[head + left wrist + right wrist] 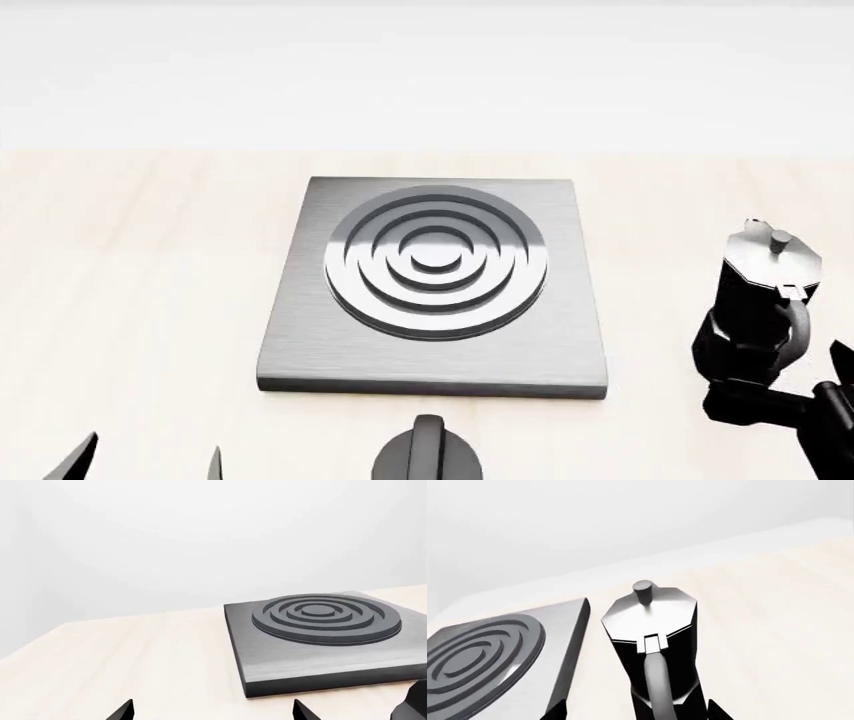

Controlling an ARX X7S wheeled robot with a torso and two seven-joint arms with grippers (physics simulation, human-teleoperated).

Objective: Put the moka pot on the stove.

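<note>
The moka pot point(758, 268), black with a silver lid and knob, stands upright on the table to the right of the stove point(434, 285), apart from it. The stove is a flat grey plate with a ring burner and nothing on it. My right gripper point(747, 352) is low around the pot's base on the handle side. In the right wrist view the pot point(657, 630) stands between its spread fingertips point(717, 711), gripper point(637, 712) open. My left gripper point(213, 712) is open and empty, low over the table in front of the stove point(320, 640).
A round black dial knob point(427, 455) sits at the stove's front edge and also shows in the left wrist view point(412, 705). The light wooden table point(134, 300) extends to both sides, with a white wall behind.
</note>
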